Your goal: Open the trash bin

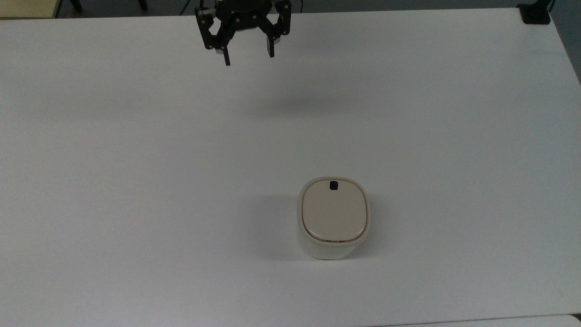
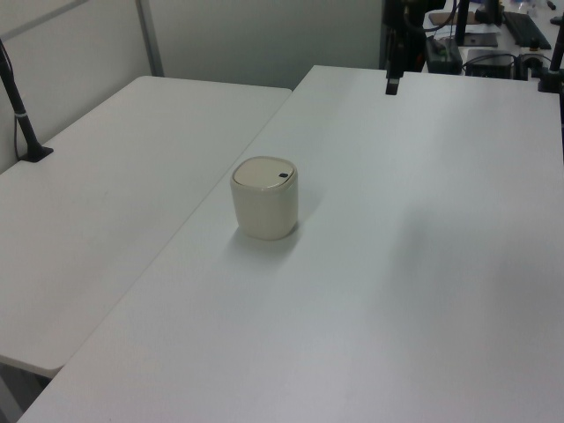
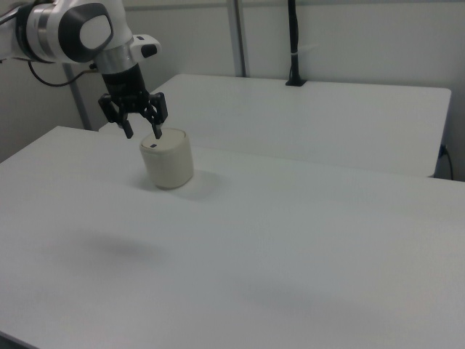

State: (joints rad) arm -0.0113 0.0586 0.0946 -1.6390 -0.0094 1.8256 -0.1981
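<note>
The robot arm (image 3: 69, 29) has smooth white rounded shells with a grey-black band at the joint, and a round pale cap on its side. A thin dark cable (image 3: 43, 78) hangs behind it. At the wrist sits a small white block. The black two-finger gripper (image 1: 248, 54) is made of angular linkage bars with small pale screws, ending in thin dark fingers (image 1: 226, 58).
</note>
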